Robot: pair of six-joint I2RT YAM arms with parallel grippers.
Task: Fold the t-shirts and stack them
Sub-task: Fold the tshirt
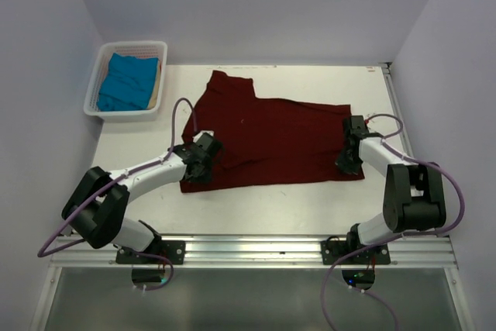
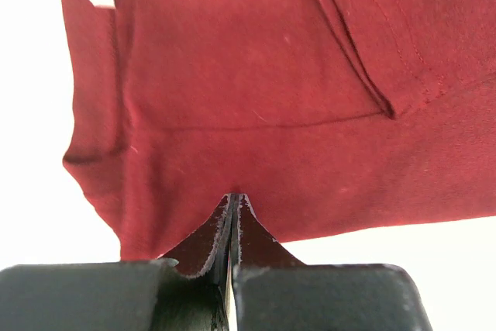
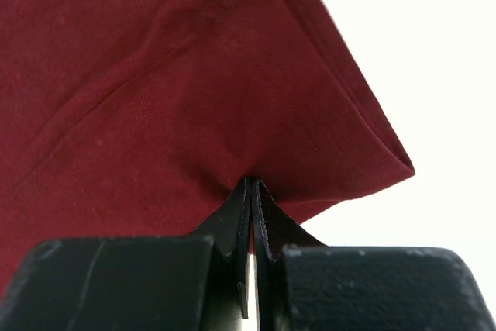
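Note:
The dark maroon t-shirt (image 1: 271, 141) lies spread flat across the middle of the table, a sleeve pointing to the far left. My left gripper (image 1: 208, 159) rests on its near left part, shut and pinching the cloth near the hem (image 2: 235, 198). My right gripper (image 1: 346, 162) sits on the near right corner, shut and pinching a puckered fold (image 3: 253, 182). Maroon cloth fills the left wrist view (image 2: 271, 75) and the right wrist view (image 3: 155, 75). The teal-blue t-shirt (image 1: 128, 81) lies crumpled in the basket.
A white slatted basket (image 1: 124, 114) stands at the far left corner, on the table's white top (image 1: 256, 207). Grey walls close in on both sides and at the back. A metal rail (image 1: 256, 249) with the arm bases runs along the near edge.

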